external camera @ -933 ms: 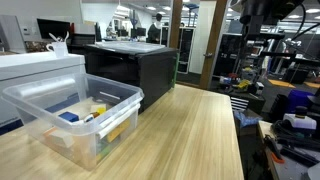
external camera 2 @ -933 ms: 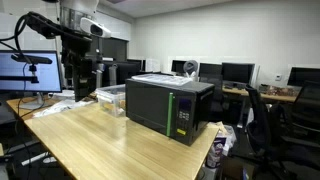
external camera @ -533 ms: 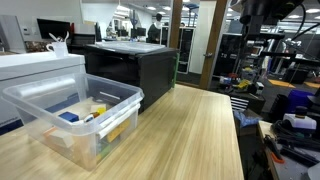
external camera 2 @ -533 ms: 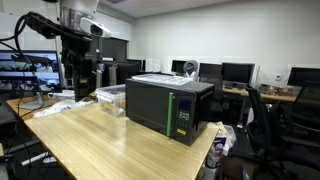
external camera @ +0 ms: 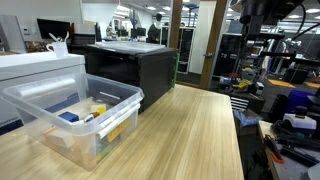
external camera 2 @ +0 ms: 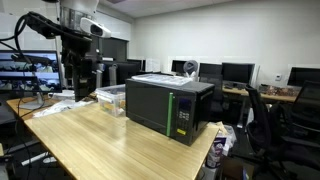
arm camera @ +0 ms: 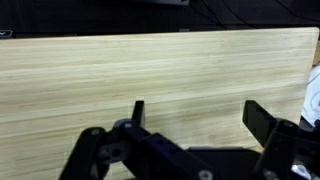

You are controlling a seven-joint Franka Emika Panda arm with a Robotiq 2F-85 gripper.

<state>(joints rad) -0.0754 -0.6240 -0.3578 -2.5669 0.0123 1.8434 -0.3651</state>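
Gripper (arm camera: 197, 114) hangs over the wooden table (arm camera: 150, 65), jaws spread wide and empty, seemingly in an approach stage. The clear bin (external camera: 60, 125) sits apart, beside the black microwave (external camera: 135, 70). Any grasp calls first for travel and descent.

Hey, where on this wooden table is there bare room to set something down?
The widest bare stretch of the table runs from the clear bin and the black microwave across to the opposite edge. The open gripper hangs over bare wood. It is crowded only along the side where the bin stands beside the microwave.
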